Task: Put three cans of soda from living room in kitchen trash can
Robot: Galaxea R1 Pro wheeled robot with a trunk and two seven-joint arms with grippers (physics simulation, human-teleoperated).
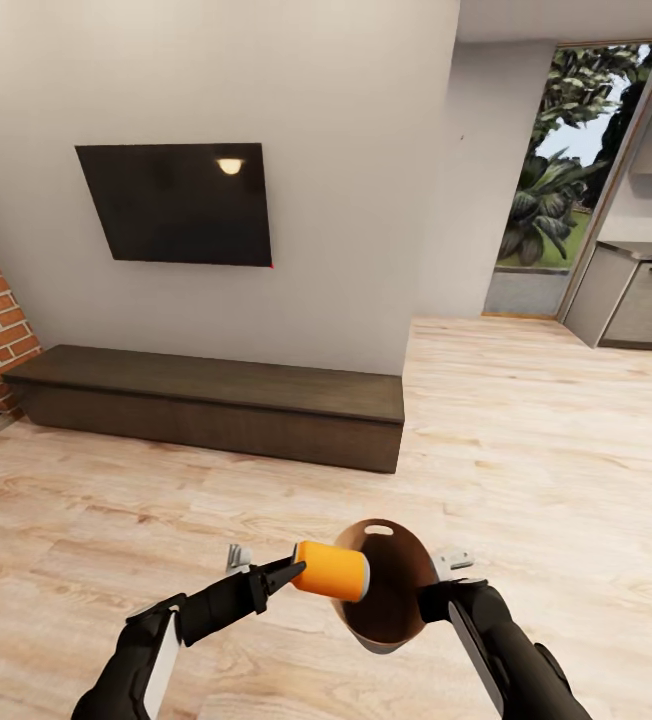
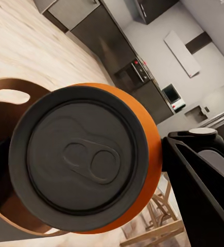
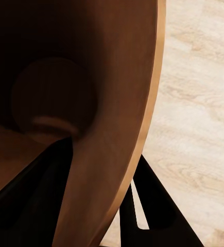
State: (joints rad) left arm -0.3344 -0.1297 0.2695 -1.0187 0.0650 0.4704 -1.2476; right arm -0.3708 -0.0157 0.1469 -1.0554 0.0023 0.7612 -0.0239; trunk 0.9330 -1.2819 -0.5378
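Above pale wood floor (image 1: 526,430), left end effector (image 1: 288,574) holds orange can (image 1: 332,570) apparently at bin (image 1: 398,600)

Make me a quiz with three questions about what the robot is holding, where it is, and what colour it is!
1. Where is the soda can?
A. on the floor
B. at the trash can's opening
C. on the TV bench

2. What colour is the can's side?
A. orange
B. green
C. blue

3. What is the left gripper doing?
A. hanging open
B. holding the can
C. touching the TV

Answers:
1. B, the can lies sideways in front of the bin's brown inside.
2. A, its side is orange in the head view.
3. B, its fingers close on the can, while the right gripper grips the bin's rim.
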